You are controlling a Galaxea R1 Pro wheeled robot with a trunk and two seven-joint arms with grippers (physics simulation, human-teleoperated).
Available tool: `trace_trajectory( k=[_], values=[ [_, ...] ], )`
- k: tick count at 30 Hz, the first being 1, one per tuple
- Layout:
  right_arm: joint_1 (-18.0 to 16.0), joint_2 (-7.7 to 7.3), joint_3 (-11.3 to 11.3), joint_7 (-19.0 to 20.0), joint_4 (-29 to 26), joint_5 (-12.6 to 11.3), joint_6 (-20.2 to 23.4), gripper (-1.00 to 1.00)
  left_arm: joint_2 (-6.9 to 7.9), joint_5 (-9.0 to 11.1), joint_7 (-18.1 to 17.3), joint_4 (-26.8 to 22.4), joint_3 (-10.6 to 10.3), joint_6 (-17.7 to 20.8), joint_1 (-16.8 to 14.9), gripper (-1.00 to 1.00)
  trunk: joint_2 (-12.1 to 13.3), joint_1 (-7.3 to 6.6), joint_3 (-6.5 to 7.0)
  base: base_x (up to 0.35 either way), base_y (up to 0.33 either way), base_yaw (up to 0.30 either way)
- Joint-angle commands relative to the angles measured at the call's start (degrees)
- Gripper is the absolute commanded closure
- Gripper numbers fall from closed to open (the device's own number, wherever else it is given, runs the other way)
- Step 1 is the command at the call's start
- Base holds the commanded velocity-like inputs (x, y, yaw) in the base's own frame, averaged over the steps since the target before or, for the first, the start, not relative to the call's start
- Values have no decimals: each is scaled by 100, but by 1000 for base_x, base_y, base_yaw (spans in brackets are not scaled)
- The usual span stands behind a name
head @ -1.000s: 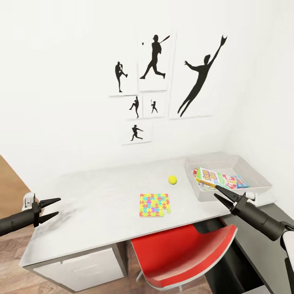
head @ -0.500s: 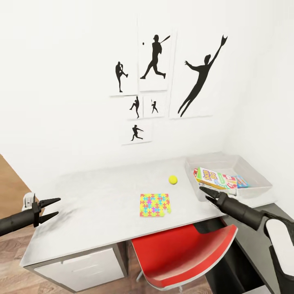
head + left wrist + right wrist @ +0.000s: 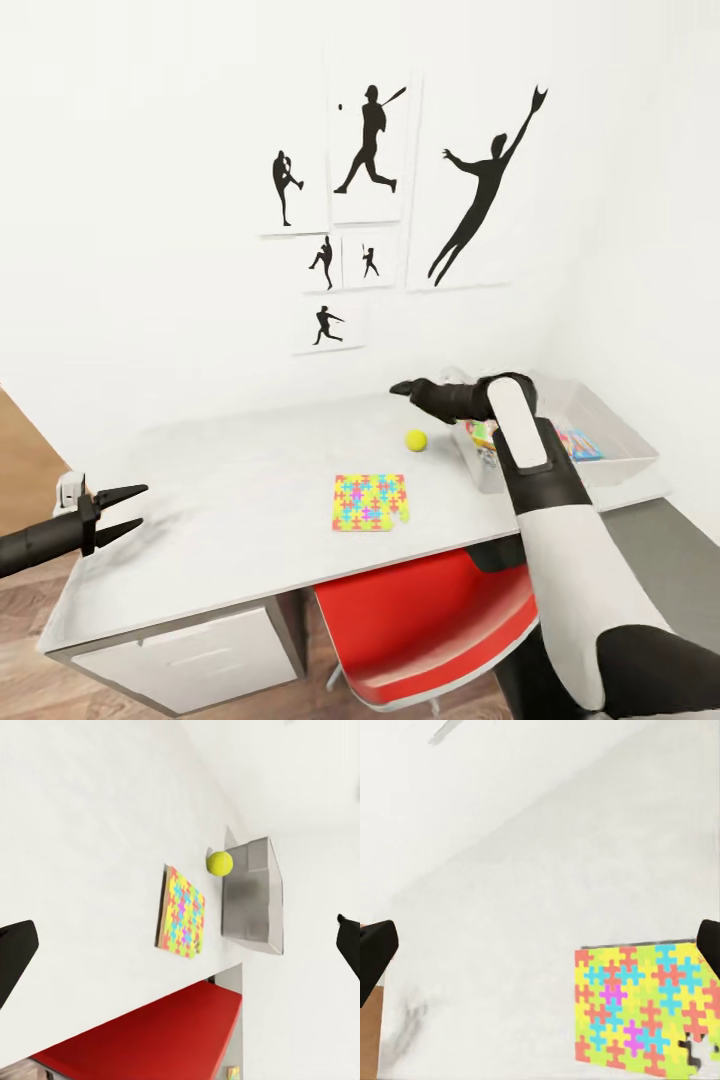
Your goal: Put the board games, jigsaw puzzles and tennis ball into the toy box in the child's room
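Observation:
On the pale table [image 3: 230,470] a multicoloured jigsaw puzzle [image 3: 370,502] lies flat near the front edge. The yellow-green tennis ball [image 3: 416,440] rests behind it, beside the grey toy box [image 3: 610,435]. Colourful board games [image 3: 579,444] lie inside the box, partly hidden by my right arm. My right gripper [image 3: 405,387] is open and empty, hovering above the table just behind the ball. The right wrist view looks down on the jigsaw [image 3: 641,1009]. My left gripper [image 3: 125,510] is open at the table's left end, and its wrist view shows the jigsaw [image 3: 184,913], ball [image 3: 220,862] and toy box [image 3: 255,896].
A red chair [image 3: 420,620] is tucked under the table's front, below the jigsaw. A dark grey cabinet [image 3: 660,540] stands lower at the right. Black baseball silhouettes [image 3: 370,150] hang on the white wall behind. White drawer fronts [image 3: 190,660] sit under the table's left end.
My right arm has swung up and left, from in front of the toy box to above the table behind the ball. The head view shifted slightly. The left arm has not moved.

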Motion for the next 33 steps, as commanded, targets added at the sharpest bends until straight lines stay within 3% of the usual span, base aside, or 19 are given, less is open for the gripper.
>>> trace_trajectory(
  k=[1,5,7,15,33],
  values=[
    [-216,190,23,-481,317,-48,23,-100,1,-19,-22,0,7,20,-5,-100,-12,3,-12,0,-132,0],
    [-572,528,48,-1271,1039,-65,32,-100,1,-21,-25,0,3,20,-5,-100,-12,3,-12,0,-107,0],
    [-673,603,54,-1505,1338,-76,30,-100,1,-21,-29,0,1,22,-5,-100,-12,3,-12,0,-31,0],
    [-754,603,70,-1761,1631,-60,25,-100,80,-21,-28,0,-5,32,-5,-100,-12,3,-12,0,151,0],
    [-717,603,73,-1734,1659,-21,10,-100,117,-21,-24,0,-10,29,-5,-100,-12,3,-12,0,14,0]
  ],
)
